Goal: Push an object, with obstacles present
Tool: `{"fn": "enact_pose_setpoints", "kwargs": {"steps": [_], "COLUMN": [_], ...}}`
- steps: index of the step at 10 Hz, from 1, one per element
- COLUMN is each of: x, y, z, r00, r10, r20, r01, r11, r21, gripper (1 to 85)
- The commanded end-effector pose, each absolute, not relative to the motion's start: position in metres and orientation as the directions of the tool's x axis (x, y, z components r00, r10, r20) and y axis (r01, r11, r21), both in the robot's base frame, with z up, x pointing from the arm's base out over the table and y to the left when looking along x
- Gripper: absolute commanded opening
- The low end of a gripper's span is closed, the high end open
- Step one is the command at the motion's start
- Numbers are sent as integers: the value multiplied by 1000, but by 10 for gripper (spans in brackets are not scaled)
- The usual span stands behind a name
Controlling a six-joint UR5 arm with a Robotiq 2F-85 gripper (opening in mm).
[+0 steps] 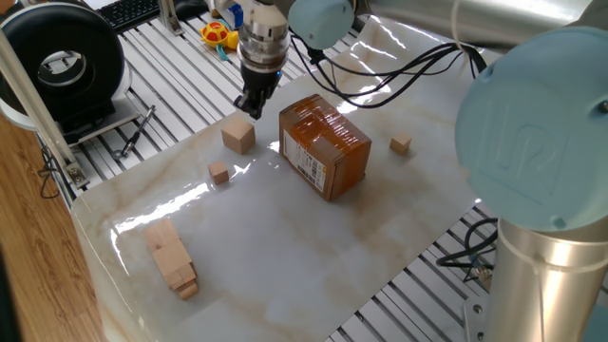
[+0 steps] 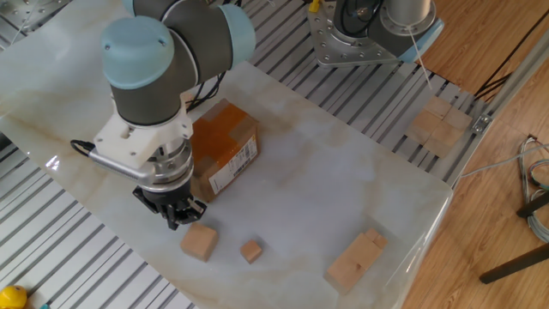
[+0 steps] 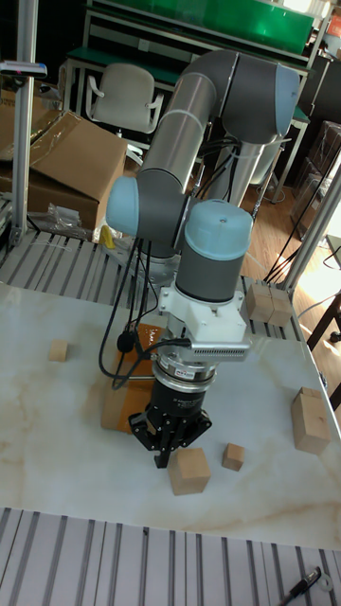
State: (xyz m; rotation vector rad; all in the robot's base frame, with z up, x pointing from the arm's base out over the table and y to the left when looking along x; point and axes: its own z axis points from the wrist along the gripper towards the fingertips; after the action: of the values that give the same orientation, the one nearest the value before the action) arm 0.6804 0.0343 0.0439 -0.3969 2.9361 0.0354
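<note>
1. Gripper [image 2: 177,212] hangs just above the marble tabletop [image 1: 313,256], fingers pinched together with nothing between them as far as I can see, though the tips are dark and small so I wouldn't swear to it.
2. It sits right beside the wood cube [image 2: 199,241] but clear of it, with a visible gap in both fixed views. In the tall view the cube [image 3: 189,471] is just below and to the right of the fingertips.
3. That cube is sitting flat on the table near the edge by the metal slats.
4. Obstacles: the cardboard box [image 1: 325,147] with shiny tape and a white label is near the cube, behind the gripper in the tall view.
5. One tiny cube [image 2: 250,251] is just beside the wood cube; the other tiny one [image 1: 401,144] is past the box, well apart.
6. Long pale blocks [image 1: 172,257] lie bunched together at the table's far corner.
</note>
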Motion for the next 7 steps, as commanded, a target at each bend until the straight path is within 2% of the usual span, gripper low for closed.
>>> {"fn": "enact_pose_setpoints", "kwargs": {"steps": [1, 4, 7], "x": [684, 689, 687], "y": [26, 14, 22], "z": [47, 48, 48], "r00": [-953, -949, -952], "r10": [-239, -249, -239], "r20": [-187, -195, -192], "r01": [-241, -242, -238], "r11": [970, 968, 971], "r21": [-10, -63, -31], "gripper": [13, 13, 13]}}
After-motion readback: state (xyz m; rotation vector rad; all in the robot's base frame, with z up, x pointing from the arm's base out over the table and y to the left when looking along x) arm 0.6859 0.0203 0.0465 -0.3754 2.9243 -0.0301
